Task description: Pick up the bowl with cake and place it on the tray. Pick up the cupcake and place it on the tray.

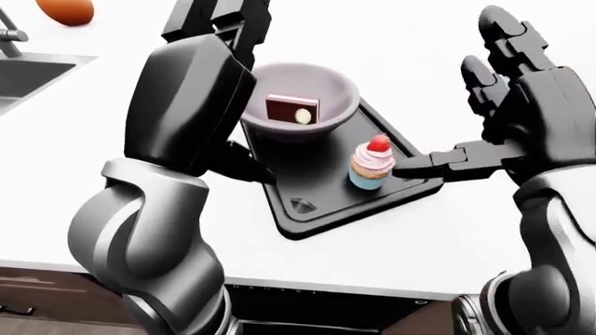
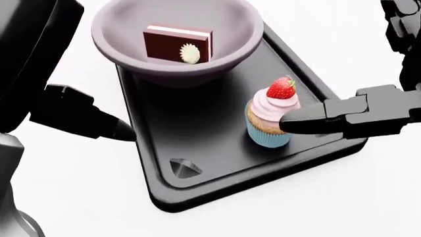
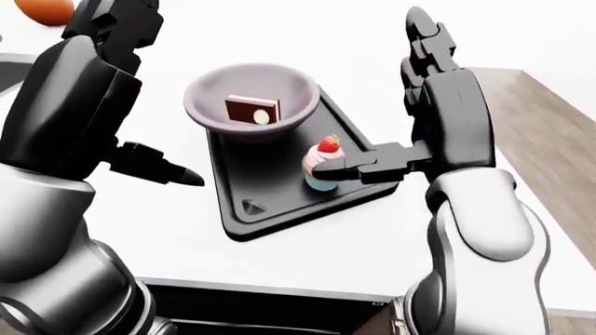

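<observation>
A mauve bowl (image 2: 230, 29) holding a brown square of cake (image 2: 177, 43) sits at the top end of the black tray (image 2: 191, 133). Lower right on the tray, a cupcake (image 2: 270, 118) with pink frosting and a strawberry stands upright in a blue wrapper. My right hand (image 1: 447, 91) is open and raised to the right of the tray. Its thumb (image 2: 316, 118) reaches across the cupcake's right side, and whether it touches I cannot tell. My left hand (image 3: 154, 98) hangs open to the left of the tray, its thumb (image 2: 98, 123) pointing at the tray's edge.
The tray lies on a white counter (image 1: 419, 237). A sink (image 1: 28, 77) with a faucet (image 1: 9, 38) is at the upper left, with an orange object (image 1: 65, 10) beyond it. The counter's near edge runs along the bottom. Wooden flooring (image 3: 550, 118) shows at the right.
</observation>
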Robot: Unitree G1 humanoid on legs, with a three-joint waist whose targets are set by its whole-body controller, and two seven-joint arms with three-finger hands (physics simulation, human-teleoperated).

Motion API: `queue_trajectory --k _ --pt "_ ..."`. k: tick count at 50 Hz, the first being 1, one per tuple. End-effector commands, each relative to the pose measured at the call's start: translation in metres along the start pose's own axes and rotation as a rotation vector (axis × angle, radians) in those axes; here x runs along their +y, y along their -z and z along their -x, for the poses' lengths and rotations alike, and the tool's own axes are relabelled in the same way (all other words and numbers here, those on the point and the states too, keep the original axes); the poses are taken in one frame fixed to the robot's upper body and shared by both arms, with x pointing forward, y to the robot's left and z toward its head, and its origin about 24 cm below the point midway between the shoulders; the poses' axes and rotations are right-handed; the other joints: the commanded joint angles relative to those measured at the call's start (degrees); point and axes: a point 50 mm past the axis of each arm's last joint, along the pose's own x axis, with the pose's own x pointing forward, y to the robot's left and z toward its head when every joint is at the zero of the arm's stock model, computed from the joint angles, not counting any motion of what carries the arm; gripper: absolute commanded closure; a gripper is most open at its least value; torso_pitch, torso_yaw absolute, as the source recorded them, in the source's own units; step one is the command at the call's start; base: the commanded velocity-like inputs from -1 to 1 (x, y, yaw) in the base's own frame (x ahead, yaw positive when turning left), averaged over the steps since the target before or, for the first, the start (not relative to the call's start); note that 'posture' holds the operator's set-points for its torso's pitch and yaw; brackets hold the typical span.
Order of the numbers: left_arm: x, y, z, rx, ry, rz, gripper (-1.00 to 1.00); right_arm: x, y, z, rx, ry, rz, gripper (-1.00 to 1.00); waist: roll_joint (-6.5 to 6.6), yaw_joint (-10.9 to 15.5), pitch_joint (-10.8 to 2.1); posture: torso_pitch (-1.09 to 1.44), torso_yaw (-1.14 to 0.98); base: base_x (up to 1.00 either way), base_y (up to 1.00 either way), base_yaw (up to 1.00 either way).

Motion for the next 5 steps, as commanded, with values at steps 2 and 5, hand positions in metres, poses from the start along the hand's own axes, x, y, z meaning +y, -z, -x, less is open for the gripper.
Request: queue_trajectory --k 2,5 --pt "0.0052 -0.0041 0.0008 -0.025 -0.031 -0.009 -1.00 -0.0048 -0.0115 0.0025 -0.044 0.024 0.003 -1.00 -0.01 0.02 -1.11 0.00 0.00 0.00 0.00 0.00" --pt "0.0035 -0.0026 -0.0005 -0.025 -0.017 -0.014 -1.00 -0.0071 -0.0164 0.0047 -0.058 0.031 0.004 -1.00 -0.01 0.07 -1.04 0.00 0.00 0.00 0.00 0.00"
